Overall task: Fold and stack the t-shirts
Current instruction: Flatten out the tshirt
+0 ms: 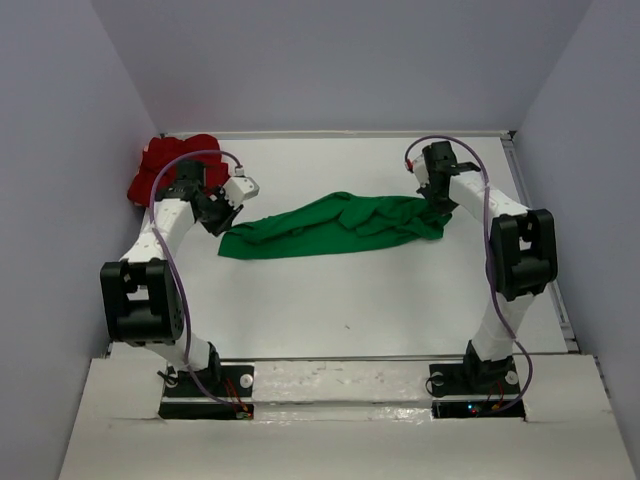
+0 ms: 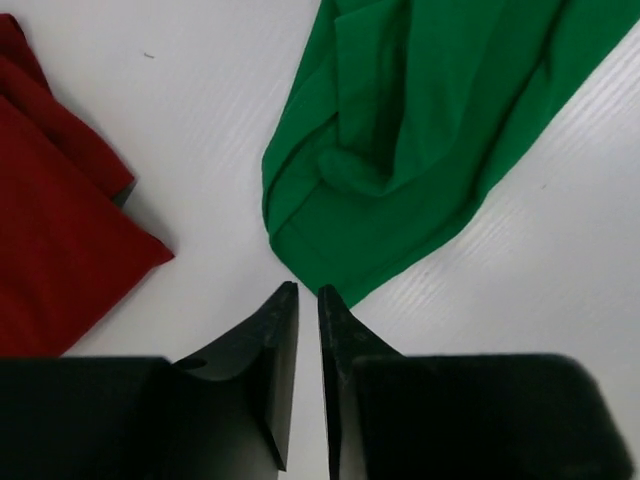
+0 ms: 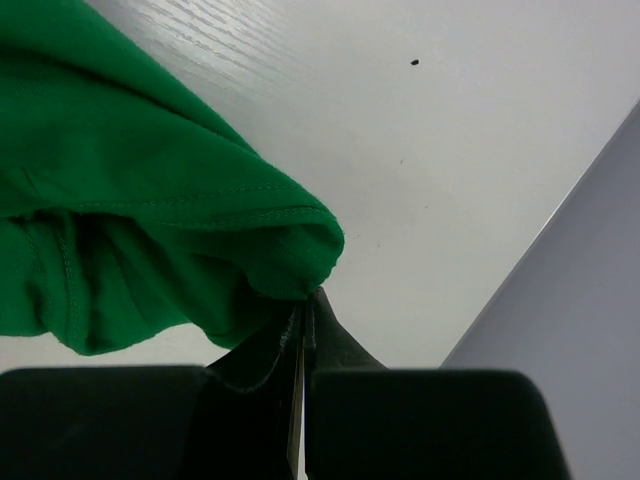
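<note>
Right claw (image 3: 308, 300), left claw (image 2: 307, 290) — one green t-shirt (image 1: 340, 225), one red t-shirt (image 1: 165, 160).

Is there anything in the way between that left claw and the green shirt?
Nothing visible. Only a sliver of bare table separates the left gripper from the green t-shirt, whose near corner lies just ahead of the fingertips. The red t-shirt sits off to the side, out of the path.

No readable text, labels, numbers anywhere.
</note>
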Controlling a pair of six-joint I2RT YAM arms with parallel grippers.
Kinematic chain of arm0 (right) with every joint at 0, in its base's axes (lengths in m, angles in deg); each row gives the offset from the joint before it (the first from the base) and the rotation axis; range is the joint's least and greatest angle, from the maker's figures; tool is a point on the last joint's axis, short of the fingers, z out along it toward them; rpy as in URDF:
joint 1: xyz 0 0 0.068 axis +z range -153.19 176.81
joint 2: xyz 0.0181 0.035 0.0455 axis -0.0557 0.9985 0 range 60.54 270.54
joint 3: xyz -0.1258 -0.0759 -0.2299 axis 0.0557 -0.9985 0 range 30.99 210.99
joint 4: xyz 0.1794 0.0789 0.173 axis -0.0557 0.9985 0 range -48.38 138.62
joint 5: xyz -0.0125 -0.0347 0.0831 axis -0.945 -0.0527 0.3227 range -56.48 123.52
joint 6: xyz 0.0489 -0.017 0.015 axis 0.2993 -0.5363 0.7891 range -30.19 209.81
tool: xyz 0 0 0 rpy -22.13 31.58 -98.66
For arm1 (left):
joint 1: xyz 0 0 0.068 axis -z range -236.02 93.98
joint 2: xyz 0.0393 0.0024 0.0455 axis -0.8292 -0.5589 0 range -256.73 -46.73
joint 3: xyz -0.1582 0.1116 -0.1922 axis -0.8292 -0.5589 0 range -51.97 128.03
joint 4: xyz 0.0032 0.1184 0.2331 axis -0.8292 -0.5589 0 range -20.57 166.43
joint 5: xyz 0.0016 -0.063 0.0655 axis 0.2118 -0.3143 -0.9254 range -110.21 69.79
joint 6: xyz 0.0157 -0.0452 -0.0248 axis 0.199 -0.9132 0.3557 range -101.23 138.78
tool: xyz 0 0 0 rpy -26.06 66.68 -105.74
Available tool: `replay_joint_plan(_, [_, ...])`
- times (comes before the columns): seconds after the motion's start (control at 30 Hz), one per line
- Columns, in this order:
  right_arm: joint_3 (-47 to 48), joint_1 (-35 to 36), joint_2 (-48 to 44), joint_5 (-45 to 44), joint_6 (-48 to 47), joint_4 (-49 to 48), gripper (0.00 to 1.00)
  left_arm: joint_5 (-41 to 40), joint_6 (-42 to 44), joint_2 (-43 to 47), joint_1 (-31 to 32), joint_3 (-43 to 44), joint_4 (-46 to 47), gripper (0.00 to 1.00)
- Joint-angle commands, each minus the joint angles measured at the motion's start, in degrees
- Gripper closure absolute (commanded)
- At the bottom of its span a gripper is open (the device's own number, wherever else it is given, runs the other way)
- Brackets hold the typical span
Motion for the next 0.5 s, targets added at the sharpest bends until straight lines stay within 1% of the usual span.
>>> replay_joint_plan(0.0, [3.98, -0.37, 1.06, 0.65, 2.11, 2.19, 1.0, 0.29, 6.67, -3.21, -1.94, 0.25, 2.09, 0.75])
replay_joint_plan(0.13, [5.04, -0.37, 1.94, 0.92, 2.82, 3.33, 1.0, 1.26, 8.96, -5.15, -2.03, 0.96, 2.17, 0.71])
replay_joint_plan(0.2, [5.13, -0.37, 2.12, 0.83, 3.09, 3.69, 1.0, 1.52, 9.23, -5.68, -2.12, 0.78, 2.96, 0.64])
replay_joint_plan(0.23, [5.13, -0.37, 2.29, 0.65, 3.26, 3.69, 1.0, 1.78, 9.58, -5.95, -2.12, 0.87, 2.79, 0.63])
replay_joint_plan(0.47, [6.88, -0.37, 4.23, 0.48, 4.32, 5.18, 1.0, 3.63, 11.51, -5.69, -2.12, 0.61, 2.34, 0.6])
